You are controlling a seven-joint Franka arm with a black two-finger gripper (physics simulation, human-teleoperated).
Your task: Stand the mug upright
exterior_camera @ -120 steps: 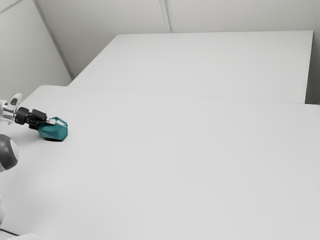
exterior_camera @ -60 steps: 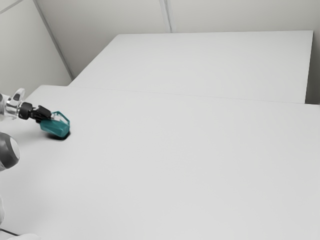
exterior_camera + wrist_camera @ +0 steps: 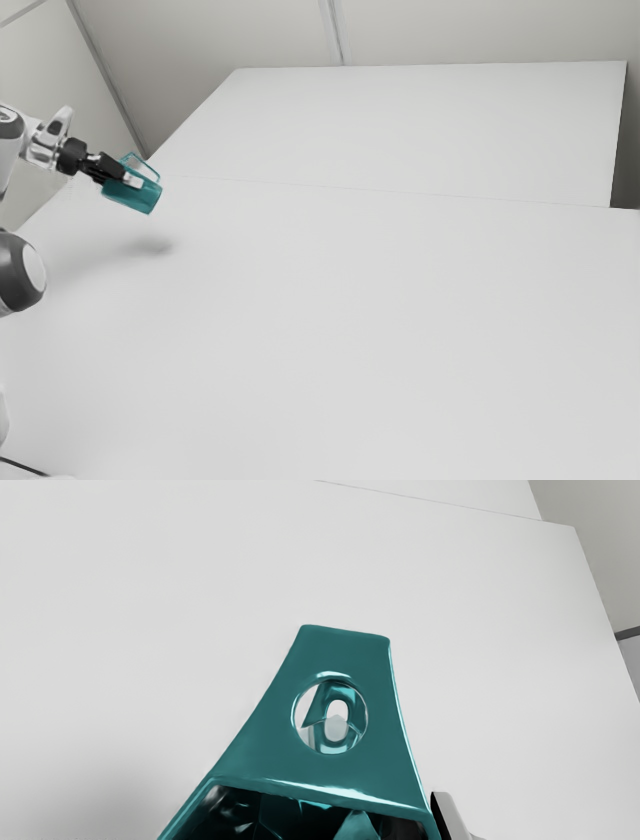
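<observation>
Pale grey walls [image 3: 200, 60] stand behind a broad, smooth white table [image 3: 350, 320], with a second flat white surface [image 3: 430, 130] beyond it, a thin seam between the two; the white-and-grey jointed arm [image 3: 20, 275] comes in from the exterior view's left, and a thin dark cable [image 3: 22, 467] runs near its base.

The black two-finger gripper [image 3: 132, 180] is raised above the table near the exterior view's left, its fingers clamped on the glossy teal mug with an angular loop handle [image 3: 135, 197]; the mug is up off the table, a soft grey shadow [image 3: 150, 244] lying on the white below and apart from it; it is tilted rather than upright, its body slanting so that the end away from the gripper sits lower, with the handle [image 3: 140, 163] on the upper side.

In the wrist view, one light grey fingertip with a dark inner edge [image 3: 452, 815] lies right beside the mug's side, the other finger being hidden; a flat teal face with a round hole [image 3: 330, 770] points away from the gripper, and a dark, shiny hollow [image 3: 300, 820] opens nearer the fingers; which part of the mug that face belongs to, I cannot tell.
</observation>
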